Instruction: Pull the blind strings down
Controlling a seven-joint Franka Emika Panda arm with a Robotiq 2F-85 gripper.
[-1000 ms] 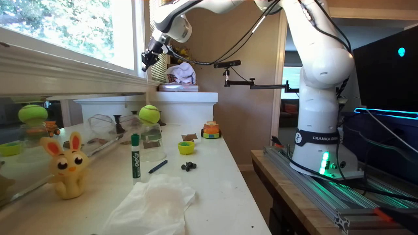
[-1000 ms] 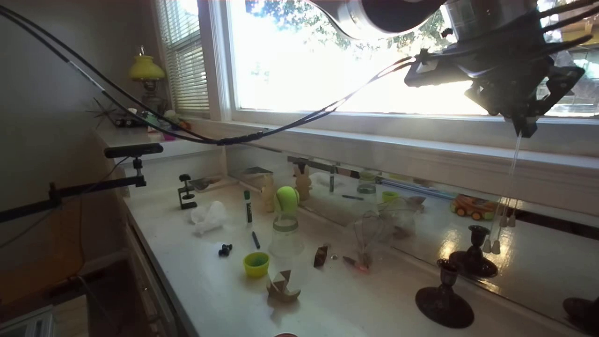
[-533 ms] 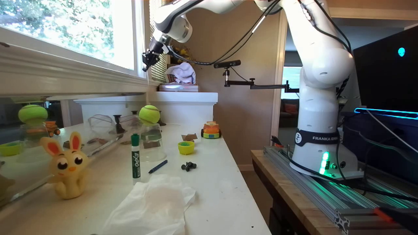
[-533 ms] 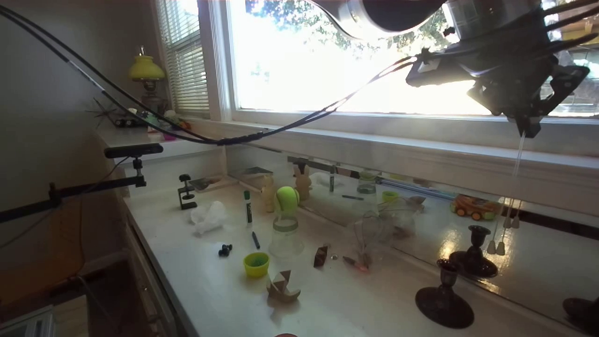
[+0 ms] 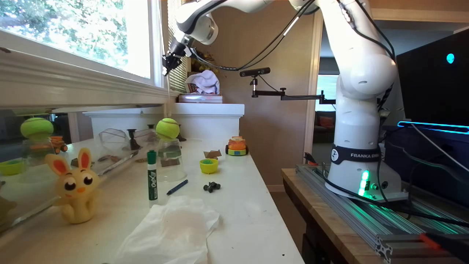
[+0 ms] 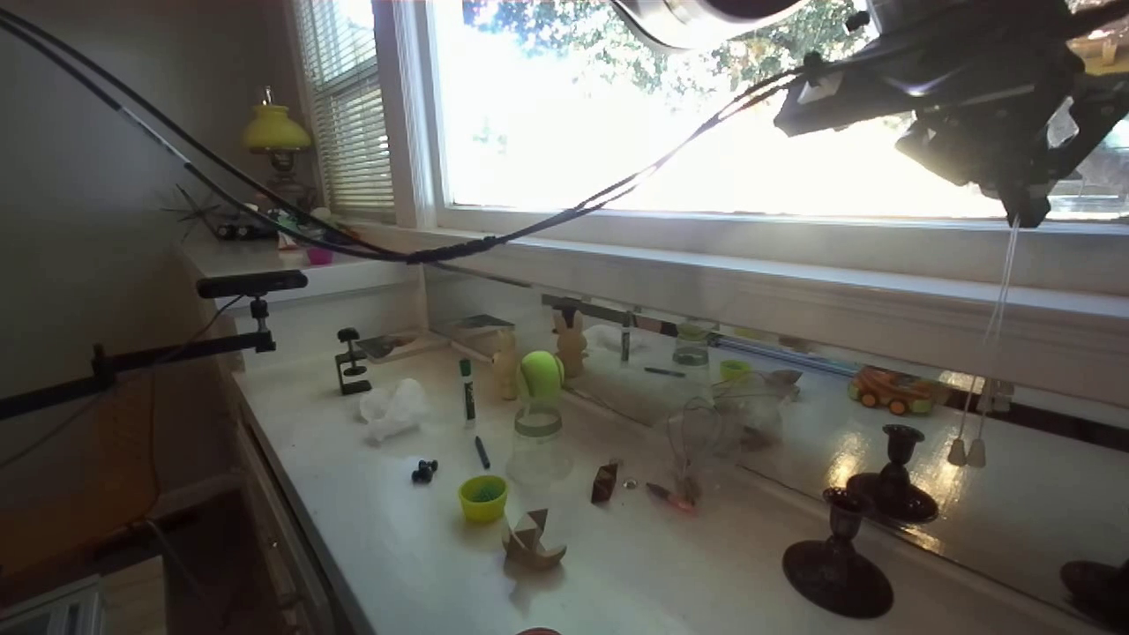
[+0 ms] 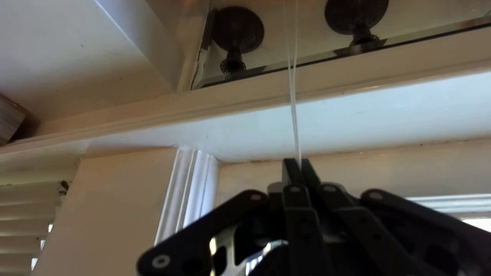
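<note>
Blind strings [image 7: 295, 126]: thin, pale, hanging below the claw [image 7: 300, 163] | claw: clamped tightly on them | worktop [image 6: 679, 573]: well below the claw

Pale strings [image 7: 295, 126]; black gripper [image 7: 299, 162]; yellow-green ball [image 5: 167, 128]; yellow cup [image 5: 209, 168]; green-and-white marker [image 5: 152, 179]

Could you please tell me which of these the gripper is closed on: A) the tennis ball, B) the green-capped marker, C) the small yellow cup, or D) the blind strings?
D, since in the wrist view the gripper is shut with the thin, pale blind strings running out of its grip.
</note>
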